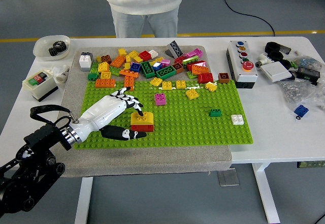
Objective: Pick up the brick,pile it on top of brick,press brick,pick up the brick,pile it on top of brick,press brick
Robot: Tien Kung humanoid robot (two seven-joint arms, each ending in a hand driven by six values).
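step: pressing | left hand (123,113) open at the yellow brick (142,118) on the red brick (142,127), green baseplate (203,127) | next: likely push down firmly, then move away

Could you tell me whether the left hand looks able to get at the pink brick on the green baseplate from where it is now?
Probably yes: the pink brick stands alone just beyond the left hand, with bare baseplate between them.
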